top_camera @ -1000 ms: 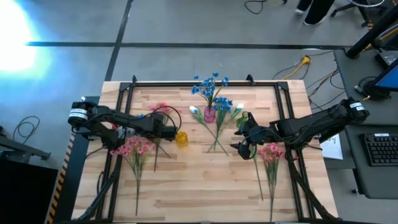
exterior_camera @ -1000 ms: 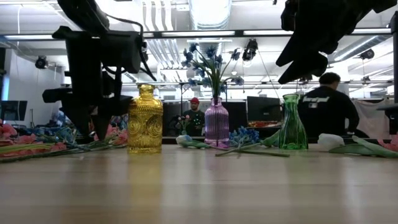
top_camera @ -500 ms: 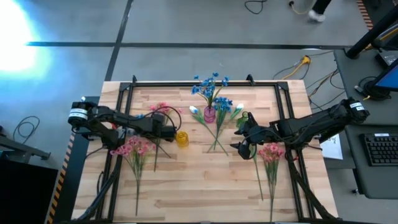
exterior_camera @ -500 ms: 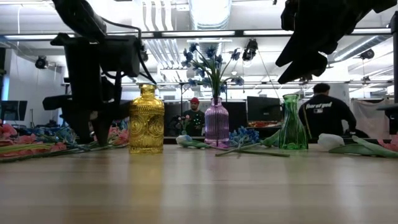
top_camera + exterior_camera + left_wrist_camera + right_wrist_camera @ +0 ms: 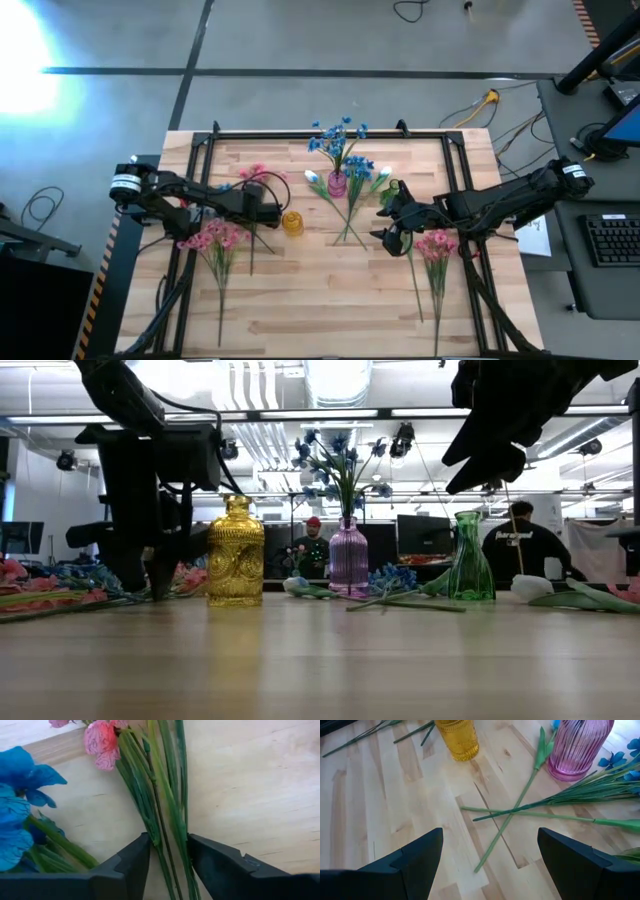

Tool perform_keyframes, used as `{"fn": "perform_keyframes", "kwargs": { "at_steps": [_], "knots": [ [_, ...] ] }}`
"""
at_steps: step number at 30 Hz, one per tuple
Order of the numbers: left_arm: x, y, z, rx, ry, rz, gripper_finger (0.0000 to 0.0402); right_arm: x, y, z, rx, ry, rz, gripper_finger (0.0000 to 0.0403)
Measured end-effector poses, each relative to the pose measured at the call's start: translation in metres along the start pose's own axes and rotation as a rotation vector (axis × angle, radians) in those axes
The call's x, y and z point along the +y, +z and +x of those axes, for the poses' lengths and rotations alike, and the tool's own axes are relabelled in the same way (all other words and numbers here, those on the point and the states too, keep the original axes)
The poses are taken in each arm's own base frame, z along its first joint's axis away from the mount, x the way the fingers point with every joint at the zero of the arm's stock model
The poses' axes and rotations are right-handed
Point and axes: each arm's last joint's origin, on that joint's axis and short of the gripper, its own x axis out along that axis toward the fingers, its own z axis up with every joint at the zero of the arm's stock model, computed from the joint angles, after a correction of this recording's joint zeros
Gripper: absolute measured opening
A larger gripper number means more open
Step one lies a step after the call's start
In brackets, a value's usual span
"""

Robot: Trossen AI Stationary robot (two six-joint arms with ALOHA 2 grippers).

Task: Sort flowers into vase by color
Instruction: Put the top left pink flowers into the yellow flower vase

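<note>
A spray of pink flowers (image 5: 215, 238) lies on the table's left half, its stems running under my left gripper (image 5: 255, 212). In the left wrist view that gripper (image 5: 168, 852) is closing on the green stems, with a pink blossom (image 5: 101, 742) just beyond it and a blue blossom (image 5: 20, 800) beside it. A yellow vase (image 5: 292, 222) stands next to it. The purple vase (image 5: 337, 184) holds blue flowers (image 5: 340, 135). My right gripper (image 5: 385, 225) hangs open above the table by the green vase (image 5: 470, 560), with nothing between its fingers. My left gripper is closing on a bundle of several green stems (image 5: 170, 820) between its two fingers, some way below the pink blossoms. The fingers come steeply from above and lie across the stems. The stems lie flat on the table.
Loose blue flowers (image 5: 357, 170) and white buds (image 5: 312, 176) lie crossed around the purple vase, their stems (image 5: 520, 812) below my right gripper. More pink flowers (image 5: 436, 245) lie at the right and another (image 5: 258, 172) at the far left. People show in the room behind.
</note>
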Motion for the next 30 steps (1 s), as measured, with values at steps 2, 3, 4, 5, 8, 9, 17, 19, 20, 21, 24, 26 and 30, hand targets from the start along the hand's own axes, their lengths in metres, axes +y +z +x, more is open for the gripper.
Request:
{"fn": "perform_keyframes", "kwargs": {
  "at_steps": [2, 3, 4, 5, 8, 9, 17, 19, 20, 21, 24, 26, 30],
  "knots": [
    [0.0, 0.0, 0.0, -0.009, 0.003, 0.0, 0.0143, 0.0, 0.0, 0.0, 0.0, 0.0, 0.0, 0.0315],
    [0.0, 0.0, 0.0, -0.011, 0.004, -0.001, 0.0134, 0.0, 0.0, 0.0, 0.0, 0.0, 0.0, 0.0315],
    [0.0, 0.001, 0.0, -0.016, 0.006, -0.003, 0.0125, 0.0, 0.0, 0.0, 0.0, 0.0, 0.0, 0.0315],
    [0.0, 0.001, 0.0, -0.018, 0.006, -0.008, 0.0115, 0.0, 0.0, 0.0, 0.0, 0.0, 0.0, 0.0315],
    [0.0, 0.001, 0.0, -0.025, 0.008, -0.017, 0.0083, 0.0, 0.0, 0.0, 0.0, 0.0, 0.0, 0.0315],
    [0.0, 0.001, 0.0, -0.026, 0.008, -0.02, 0.0073, 0.0, 0.0, 0.0, 0.0, 0.0, 0.0, 0.0315],
    [0.001, 0.002, 0.0, -0.073, 0.021, -0.063, 0.0004, 0.0, 0.0, 0.0, 0.0, -0.001, 0.0, 0.0315],
    [0.001, 0.003, -0.001, -0.078, 0.018, -0.064, 0.0004, 0.0, 0.0, 0.0, 0.0, -0.001, 0.0, 0.0315],
    [0.002, 0.003, -0.002, -0.082, 0.018, -0.065, 0.0004, 0.0, 0.0, 0.0, 0.0, -0.001, 0.0, 0.0315],
    [0.002, 0.004, -0.003, -0.09, 0.019, -0.066, 0.0003, 0.0, 0.0, 0.0, 0.0, -0.001, 0.0, 0.0315],
    [0.001, 0.006, -0.007, -0.109, 0.004, -0.075, 0.0001, 0.0, 0.0, 0.0, 0.0, -0.001, -0.006, 0.0315],
    [0.0, 0.009, -0.01, -0.127, -0.003, -0.081, 0.0001, 0.0, 0.0, 0.0, 0.0, -0.001, -0.008, 0.0315],
    [0.003, 0.012, -0.018, -0.154, -0.001, -0.084, 0.0, 0.0, 0.0, 0.0, 0.0, -0.001, -0.008, 0.0315]
  ]
}}
